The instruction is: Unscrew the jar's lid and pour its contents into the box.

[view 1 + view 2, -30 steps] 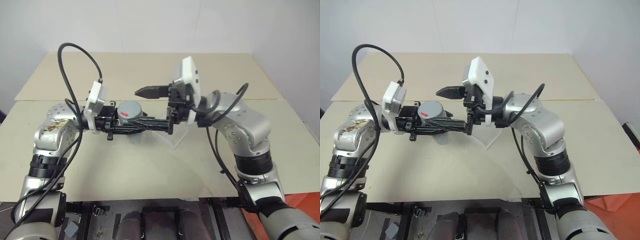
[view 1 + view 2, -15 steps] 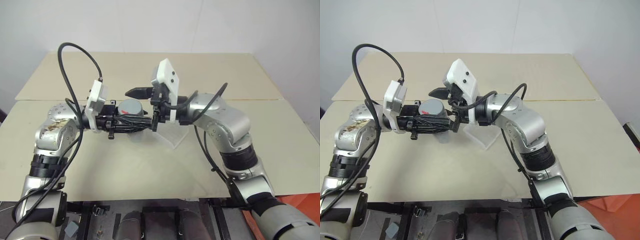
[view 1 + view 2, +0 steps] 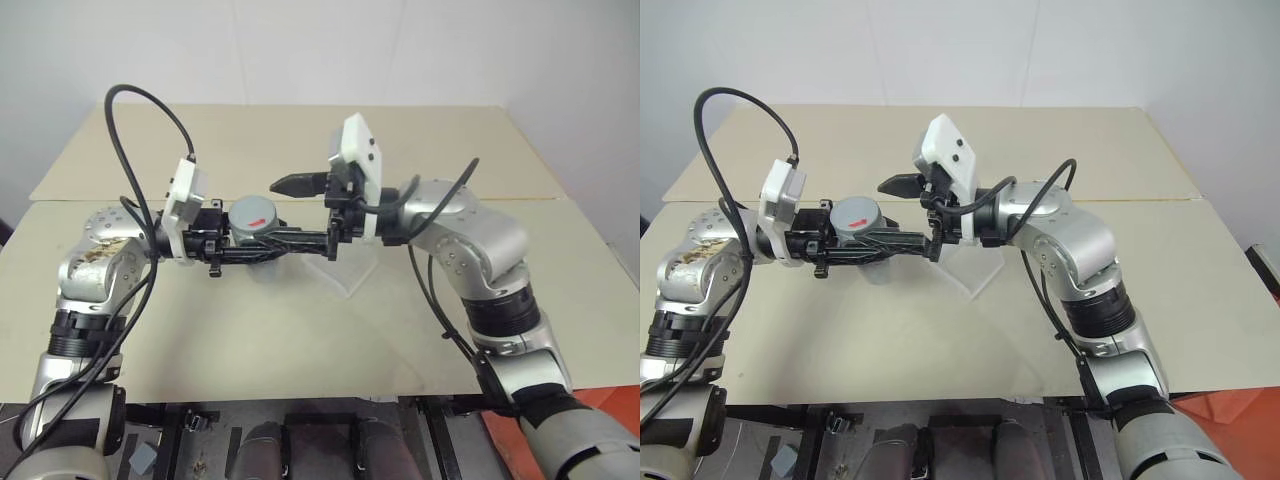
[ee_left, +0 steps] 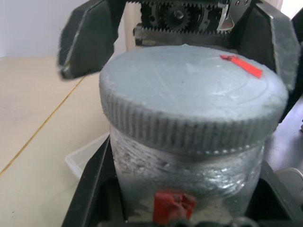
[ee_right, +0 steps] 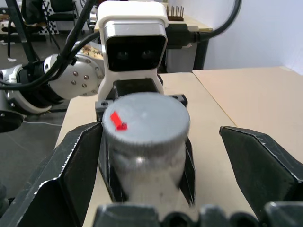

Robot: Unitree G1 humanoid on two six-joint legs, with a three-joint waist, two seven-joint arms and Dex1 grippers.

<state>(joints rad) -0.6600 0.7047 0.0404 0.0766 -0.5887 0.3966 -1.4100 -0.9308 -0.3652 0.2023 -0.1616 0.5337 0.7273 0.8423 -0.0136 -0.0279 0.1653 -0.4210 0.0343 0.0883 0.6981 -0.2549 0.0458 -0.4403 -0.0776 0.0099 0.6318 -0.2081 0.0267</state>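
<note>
My left gripper (image 3: 300,243) points to the right and is shut on the jar (image 4: 189,179), holding it upright above the table. The grey lid (image 3: 255,214) with its red mark sits on top of the jar. My right gripper (image 3: 300,212) faces it from the right and is open. Its fingers (image 5: 260,165) stand on either side of the lid, with a clear gap on one side. The translucent box (image 3: 355,272) lies on the table just under and right of the grippers. The contents are hidden.
The beige table (image 3: 300,340) stretches wide on all sides, with a seam (image 3: 80,202) running across it behind the arms. Black cables (image 3: 140,130) loop up from both wrists. A white wall stands behind the table.
My right gripper slid left over the jar half a second ago and has drawn back a little to the right, still open. The left gripper has moved a little to the left with the jar.
</note>
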